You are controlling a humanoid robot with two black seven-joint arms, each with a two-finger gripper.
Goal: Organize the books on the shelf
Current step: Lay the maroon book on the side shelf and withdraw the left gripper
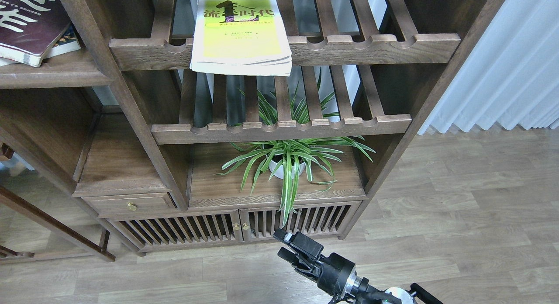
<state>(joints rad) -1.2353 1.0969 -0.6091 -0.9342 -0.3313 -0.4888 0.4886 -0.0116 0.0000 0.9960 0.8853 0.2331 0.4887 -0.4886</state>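
The yellow-green book (241, 33) lies flat on the upper slatted rack, and its near edge overhangs the notched front rail. The thick maroon book (28, 22) lies at the top left on a smaller colourful book (67, 41). Only a corner of the smaller book shows. Both rest on the solid dark-brown shelf (56, 73). My right gripper (283, 246) is low at the bottom centre, above the floor in front of the cabinet doors. It is open, empty and far from all the books. My left gripper is out of view.
A potted spider plant (288, 162) stands on the cabinet top under the lower slatted rack (279, 130). Below it are slatted cabinet doors (236, 227) and a small drawer (131, 204). Wooden floor (458, 216) and white curtains (506, 72) are at the right.
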